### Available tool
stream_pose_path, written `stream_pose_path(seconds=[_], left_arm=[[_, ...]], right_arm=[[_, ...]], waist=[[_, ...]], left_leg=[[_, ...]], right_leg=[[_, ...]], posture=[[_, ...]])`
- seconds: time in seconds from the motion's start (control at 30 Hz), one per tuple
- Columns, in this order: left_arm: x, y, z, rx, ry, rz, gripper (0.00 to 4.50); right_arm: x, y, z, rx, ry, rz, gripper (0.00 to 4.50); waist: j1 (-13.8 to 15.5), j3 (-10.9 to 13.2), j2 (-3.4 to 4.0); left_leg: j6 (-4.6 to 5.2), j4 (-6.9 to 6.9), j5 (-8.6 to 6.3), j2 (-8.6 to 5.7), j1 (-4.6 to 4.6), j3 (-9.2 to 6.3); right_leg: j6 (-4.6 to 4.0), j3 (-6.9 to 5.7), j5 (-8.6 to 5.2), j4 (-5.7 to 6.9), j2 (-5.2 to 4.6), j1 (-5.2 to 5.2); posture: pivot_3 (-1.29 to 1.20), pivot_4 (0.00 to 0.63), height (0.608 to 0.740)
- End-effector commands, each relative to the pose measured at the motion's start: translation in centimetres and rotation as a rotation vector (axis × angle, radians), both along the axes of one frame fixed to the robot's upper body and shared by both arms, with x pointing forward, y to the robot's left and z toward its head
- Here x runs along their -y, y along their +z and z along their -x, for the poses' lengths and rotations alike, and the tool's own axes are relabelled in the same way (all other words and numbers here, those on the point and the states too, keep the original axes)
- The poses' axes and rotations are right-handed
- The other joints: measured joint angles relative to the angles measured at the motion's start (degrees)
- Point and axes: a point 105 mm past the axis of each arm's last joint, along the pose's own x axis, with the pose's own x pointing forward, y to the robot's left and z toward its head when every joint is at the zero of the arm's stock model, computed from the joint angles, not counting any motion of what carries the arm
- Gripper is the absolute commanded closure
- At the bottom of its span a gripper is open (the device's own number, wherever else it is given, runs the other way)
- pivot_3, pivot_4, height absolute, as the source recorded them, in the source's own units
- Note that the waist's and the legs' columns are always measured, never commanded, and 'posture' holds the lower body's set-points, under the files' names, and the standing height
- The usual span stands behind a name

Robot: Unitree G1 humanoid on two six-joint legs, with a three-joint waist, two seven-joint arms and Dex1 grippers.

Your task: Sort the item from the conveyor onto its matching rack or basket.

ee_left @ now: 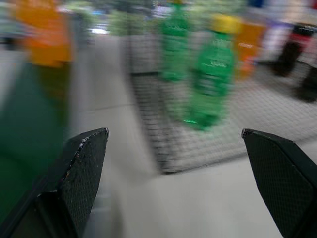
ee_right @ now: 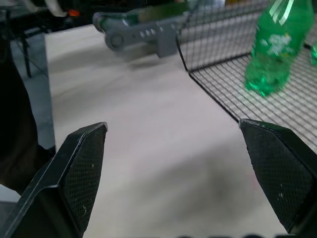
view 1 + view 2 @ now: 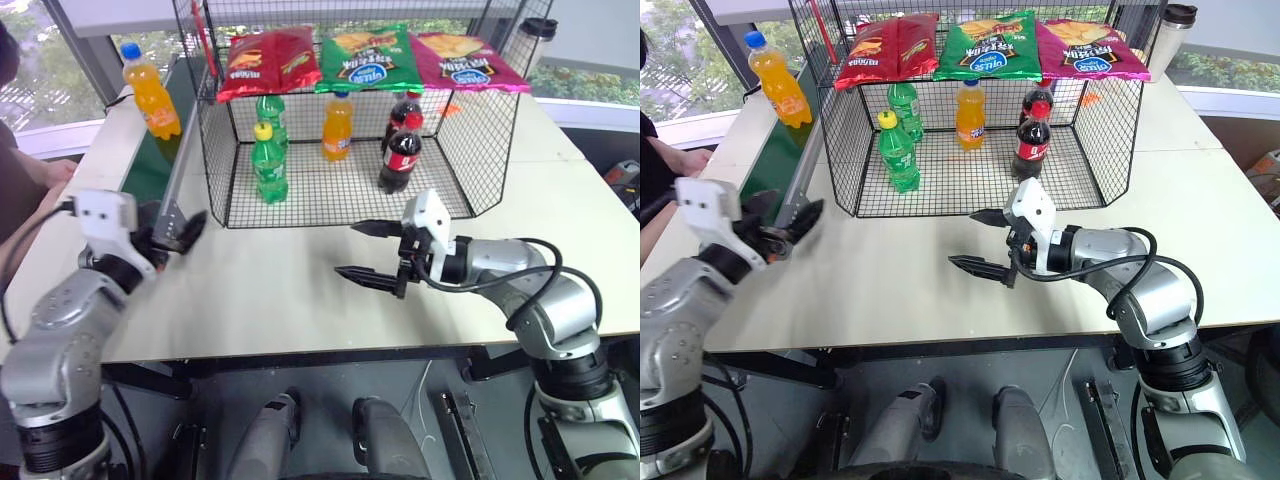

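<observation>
1. Orange soda bottle (image 3: pixel 149 89) with blue cap is seen upright on the conveyor (image 3: pixel 150 165), at 10 o'clock in the head view, held by nothing.
2. Wire cage (image 3: pixel 480 130) is placed at 12 o'clock; two green bottles (image 3: pixel 269 162), one orange bottle (image 3: pixel 337 126) and two cola bottles (image 3: pixel 402 152) are stood on its grid floor, three chip bags (image 3: pixel 366 58) are laid on its mesh top.
3. Left gripper (image 3: pixel 178 232) is held near the conveyor's near end, at 9 o'clock, fingers spread wide, nothing between them; it is well short of the item.
4. Right gripper (image 3: pixel 372 251) is held over bare table (image 3: pixel 280 290) at centre, pointing toward 9 o'clock, fingers apart, empty.
5. A person's arm (image 3: pixel 35 195) is seen at the 9 o'clock edge, beside the conveyor.
6. Step judged: reach for the item, not yet grasped.
7. Risks judged: bottle tipped over if struck high by one finger; slip likely on the smooth round body if clamped off-centre; conveyor frame or cage side wall clipped by the left arm on the way in; standing bottles knocked down during placement beside the matching orange one.
</observation>
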Motion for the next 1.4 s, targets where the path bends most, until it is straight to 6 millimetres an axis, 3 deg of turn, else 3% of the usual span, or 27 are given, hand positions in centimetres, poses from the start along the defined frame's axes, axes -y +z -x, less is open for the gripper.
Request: stream_pose_path(seconds=[0.03, 0.13, 0.47, 1.4], left_arm=[[-3.1, 1.0, 0.6, 0.034, 0.102, -0.004, 0.00], [-4.9, 0.4, 0.8, 0.026, 0.167, 0.000, 0.00], [-6.4, -1.0, 0.7, 0.022, 0.252, -0.019, 0.00], [-4.8, -1.8, -1.0, 0.023, 0.204, -0.064, 0.00]], right_arm=[[-1.2, 1.6, 0.9, 0.064, 0.071, -0.024, 0.09], [-1.3, 1.6, 0.9, 0.067, 0.075, -0.024, 0.09], [-1.1, 1.0, 0.8, 0.057, 0.065, -0.017, 0.09], [-0.6, 0.7, 0.6, 0.049, 0.032, -0.008, 0.09]], waist=[[0.0, 0.0, 0.00], [0.1, 0.0, 0.00], [0.0, 0.0, 0.00], [0.0, 0.0, 0.00]], left_leg=[[0.00, 0.00, 0.00, 0.00, 0.00, 0.00], [0.00, 0.00, 0.00, 0.00, -0.01, 0.00], [0.00, -0.06, -0.01, 0.01, -0.07, 0.00], [0.02, -0.10, -0.03, 0.01, -0.12, -0.01]], right_leg=[[0.00, 0.00, 0.00, -0.01, 0.00, 0.00], [-0.08, 0.00, 0.04, -0.04, -0.02, 0.01], [-0.15, 0.04, 0.09, -0.16, -0.03, -0.01], [-0.15, 0.02, 0.09, -0.29, -0.03, -0.01]], posture=[[0.00, 0.150, 0.738], [0.00, 0.150, 0.738], [0.00, 0.150, 0.738], [0.00, 0.150, 0.738]])
